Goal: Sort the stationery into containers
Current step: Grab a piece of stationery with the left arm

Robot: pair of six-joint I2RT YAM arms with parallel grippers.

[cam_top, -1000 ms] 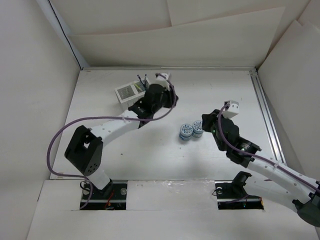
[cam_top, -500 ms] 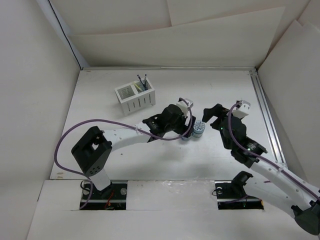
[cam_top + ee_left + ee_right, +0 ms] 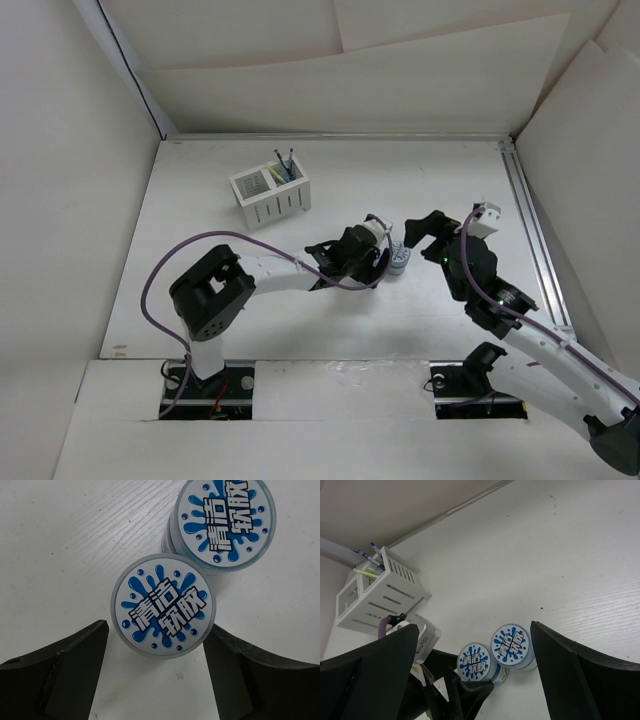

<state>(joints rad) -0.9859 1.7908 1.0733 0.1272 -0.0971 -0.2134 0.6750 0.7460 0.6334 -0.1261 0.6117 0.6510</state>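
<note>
Round blue-and-white splash-printed roll (image 3: 162, 606) sat squarely between the left gripper's (image 3: 156, 630) spread-open fingers, its twin (image 3: 222, 522) just beyond.

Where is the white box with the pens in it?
In the top view, the white slatted plastic organizer stands far back on the left, thin pens sticking up from it, behind the left gripper and the round blue-and-white rolls.
</note>
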